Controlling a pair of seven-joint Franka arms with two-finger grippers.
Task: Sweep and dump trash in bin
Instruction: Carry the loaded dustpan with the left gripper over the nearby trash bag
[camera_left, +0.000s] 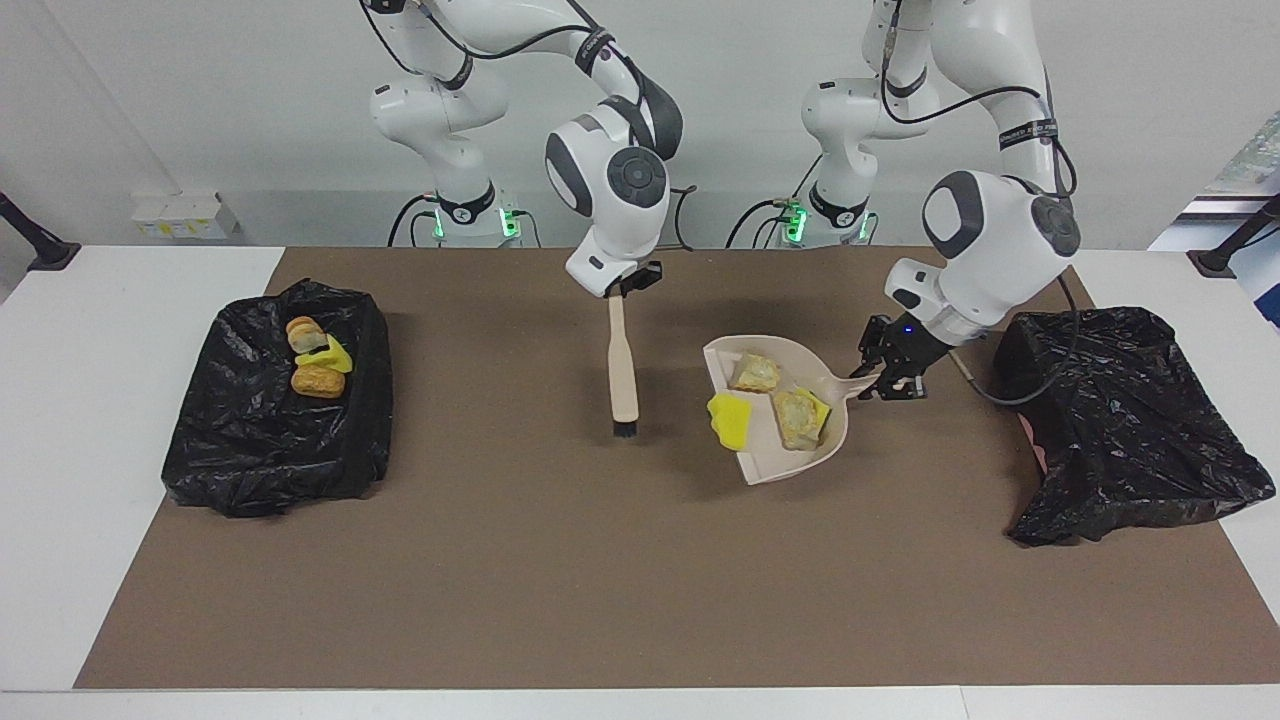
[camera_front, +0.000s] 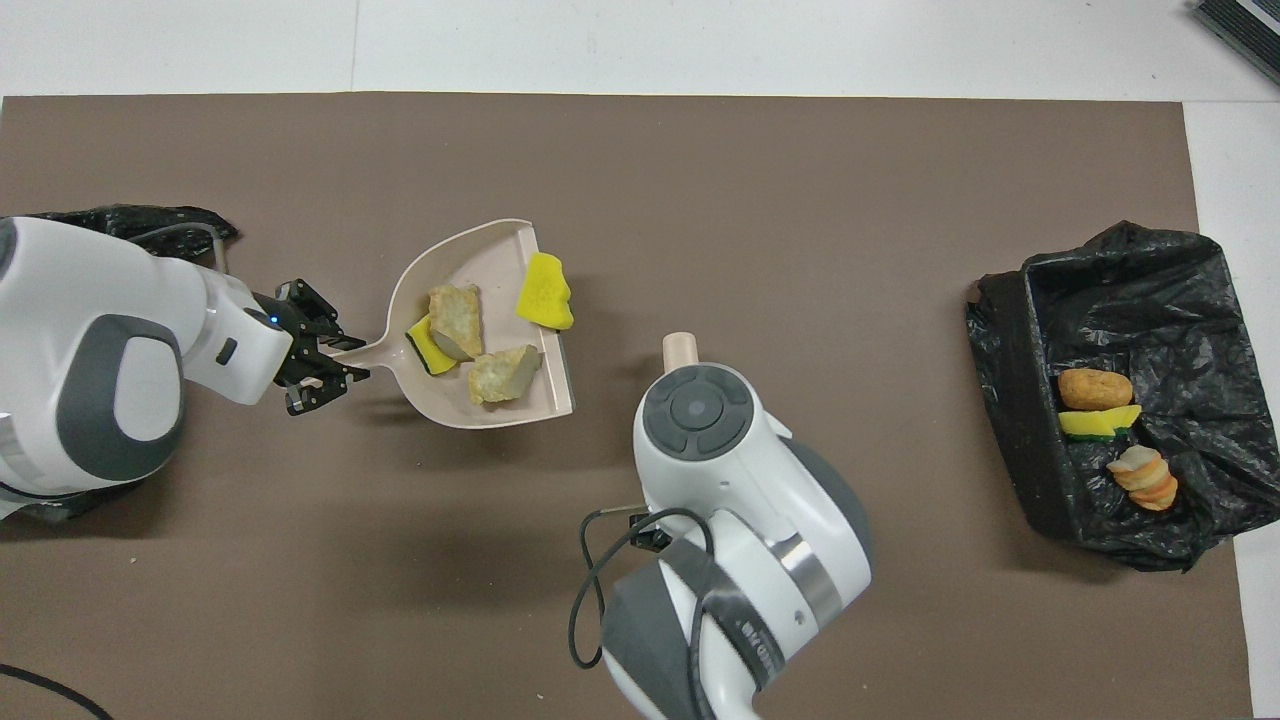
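My left gripper (camera_left: 886, 376) is shut on the handle of the beige dustpan (camera_left: 770, 455), held just over the mat's middle; it also shows in the overhead view (camera_front: 322, 352). In the pan (camera_front: 470, 260) lie two tan lumps of trash (camera_left: 756, 372) (camera_left: 797, 416), a yellow chunk under them and a yellow chunk (camera_left: 732, 421) at its open lip. My right gripper (camera_left: 626, 290) is shut on the brush (camera_left: 622, 370), which hangs bristles down beside the pan. In the overhead view only the brush's bristle end (camera_front: 680, 347) shows; the gripper is hidden under the wrist.
A black-bag-lined bin (camera_left: 260, 450) stands at the right arm's end of the brown mat, with three trash pieces (camera_left: 317, 357) in it; it also shows in the overhead view (camera_front: 1180, 290). Another black bag (camera_left: 1130, 440) lies at the left arm's end, beside my left gripper.
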